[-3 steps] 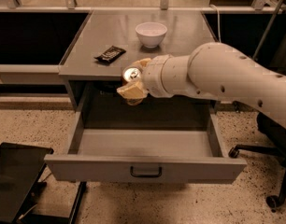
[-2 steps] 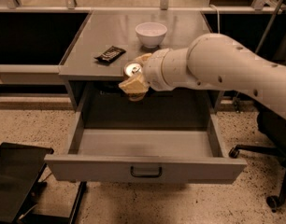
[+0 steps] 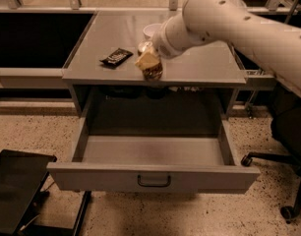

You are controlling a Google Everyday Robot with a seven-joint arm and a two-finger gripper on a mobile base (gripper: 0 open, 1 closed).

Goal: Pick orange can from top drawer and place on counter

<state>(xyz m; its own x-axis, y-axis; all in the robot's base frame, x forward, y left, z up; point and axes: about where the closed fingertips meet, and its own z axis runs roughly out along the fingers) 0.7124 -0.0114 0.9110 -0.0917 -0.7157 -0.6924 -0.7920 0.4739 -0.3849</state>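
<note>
Orange-brown sides show where my gripper (image 3: 148, 62) is clamped on the orange can (image 3: 153, 73), at the front edge of the counter (image 3: 204, 65). Below, I see the top drawer (image 3: 150, 177) pulled open.

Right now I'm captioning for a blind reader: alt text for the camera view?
The tool grips the can at the counter's front edge, above the open drawer. A white bowl and dark packet also sit on the counter.
</note>
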